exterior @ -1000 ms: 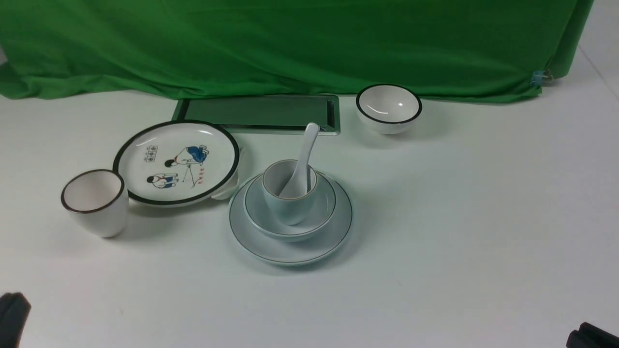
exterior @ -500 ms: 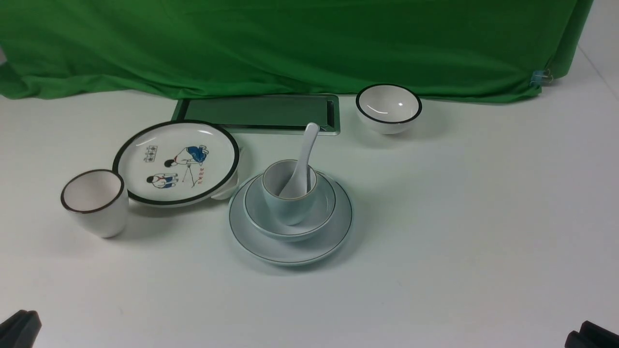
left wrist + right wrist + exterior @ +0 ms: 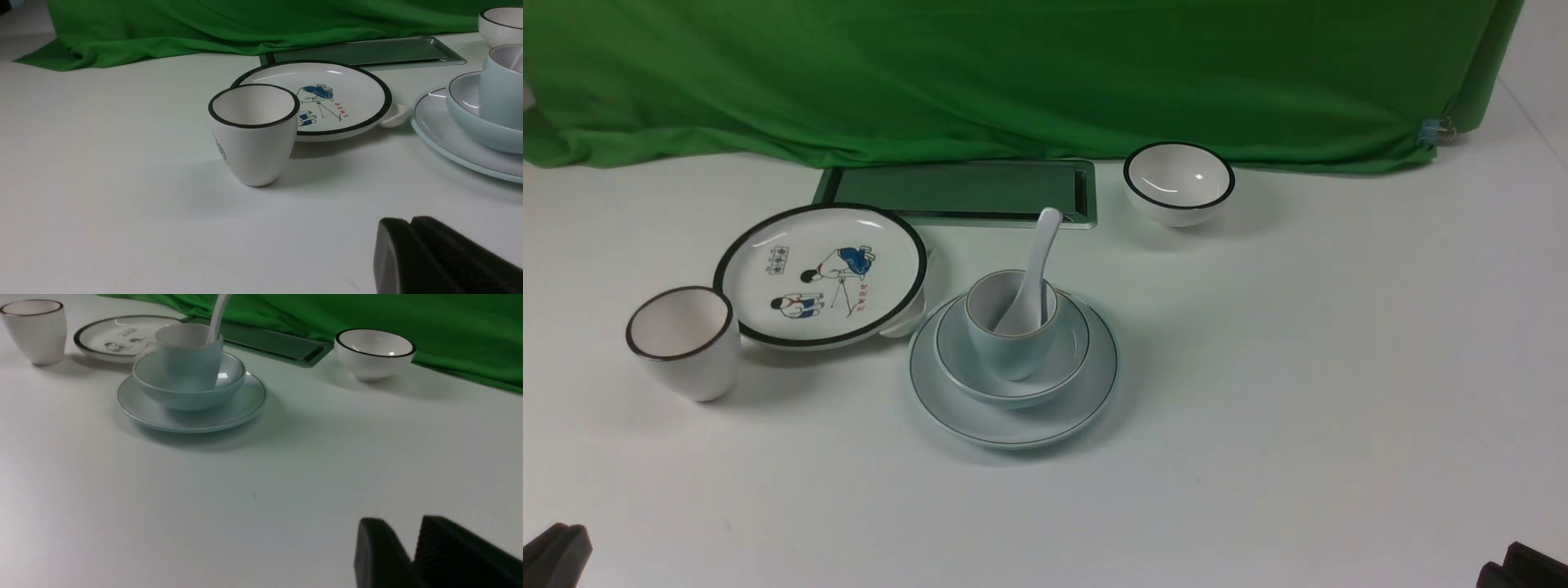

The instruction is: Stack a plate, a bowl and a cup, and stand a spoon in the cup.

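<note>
Spoon (image 3: 1035, 269) stands in the cup (image 3: 1010, 327), handle toward 1 o'clock, atop bowl (image 3: 1011, 359) and plate (image 3: 1014, 408); left fingers (image 3: 433, 253) closed empty; right fingers (image 3: 437, 551) slightly apart, empty.

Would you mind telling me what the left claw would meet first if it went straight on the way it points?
Probably the white cup with the black rim: the shut left claw points that way, though depth is unclear.
</note>
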You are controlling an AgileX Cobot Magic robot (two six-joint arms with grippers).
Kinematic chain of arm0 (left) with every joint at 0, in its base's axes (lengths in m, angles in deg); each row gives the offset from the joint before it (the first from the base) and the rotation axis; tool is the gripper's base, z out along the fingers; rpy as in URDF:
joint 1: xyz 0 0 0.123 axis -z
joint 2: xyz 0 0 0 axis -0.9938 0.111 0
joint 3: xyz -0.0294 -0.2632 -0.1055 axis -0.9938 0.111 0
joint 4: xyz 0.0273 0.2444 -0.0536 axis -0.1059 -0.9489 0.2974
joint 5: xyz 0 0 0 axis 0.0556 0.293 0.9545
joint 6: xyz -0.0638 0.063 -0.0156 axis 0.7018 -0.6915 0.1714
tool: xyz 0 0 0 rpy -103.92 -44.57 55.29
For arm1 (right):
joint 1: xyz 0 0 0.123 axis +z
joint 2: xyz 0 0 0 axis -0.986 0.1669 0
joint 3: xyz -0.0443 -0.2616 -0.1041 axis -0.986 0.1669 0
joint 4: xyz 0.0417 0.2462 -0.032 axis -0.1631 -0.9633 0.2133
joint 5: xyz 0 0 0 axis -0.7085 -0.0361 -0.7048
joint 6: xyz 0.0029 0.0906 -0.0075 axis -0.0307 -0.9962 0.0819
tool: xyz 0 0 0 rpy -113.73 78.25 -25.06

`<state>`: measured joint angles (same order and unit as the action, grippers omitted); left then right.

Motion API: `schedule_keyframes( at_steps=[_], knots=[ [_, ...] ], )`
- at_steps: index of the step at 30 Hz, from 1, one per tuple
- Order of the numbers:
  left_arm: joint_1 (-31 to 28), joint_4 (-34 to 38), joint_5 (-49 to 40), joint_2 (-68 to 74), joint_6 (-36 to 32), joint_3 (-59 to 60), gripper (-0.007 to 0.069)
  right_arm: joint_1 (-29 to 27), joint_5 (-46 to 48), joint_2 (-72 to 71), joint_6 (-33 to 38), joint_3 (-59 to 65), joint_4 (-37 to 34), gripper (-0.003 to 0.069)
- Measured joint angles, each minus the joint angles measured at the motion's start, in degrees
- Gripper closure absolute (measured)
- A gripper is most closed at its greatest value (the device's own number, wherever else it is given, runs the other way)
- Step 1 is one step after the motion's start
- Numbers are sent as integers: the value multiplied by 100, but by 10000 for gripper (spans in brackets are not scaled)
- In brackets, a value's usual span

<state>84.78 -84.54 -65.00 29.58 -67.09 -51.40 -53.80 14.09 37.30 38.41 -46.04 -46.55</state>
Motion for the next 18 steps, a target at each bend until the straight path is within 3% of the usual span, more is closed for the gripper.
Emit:
schedule_keyframes(
  at_steps=[3, 7, 11, 18],
  knots=[
    [0, -18, 0, 0, -5, 0, 656, -469, 255, -195, 148, 0, -27, 480],
    [0, -42, 0, -5, -5, 0, 656, -1432, 416, -617, 190, 0, -48, 603],
    [0, -61, 0, -7, -5, 0, 655, -2109, 461, -795, 207, 0, -54, 645],
    [0, -132, 1, -7, -5, 0, 655, -2275, 847, -802, 179, 0, -55, 645]
  ],
)
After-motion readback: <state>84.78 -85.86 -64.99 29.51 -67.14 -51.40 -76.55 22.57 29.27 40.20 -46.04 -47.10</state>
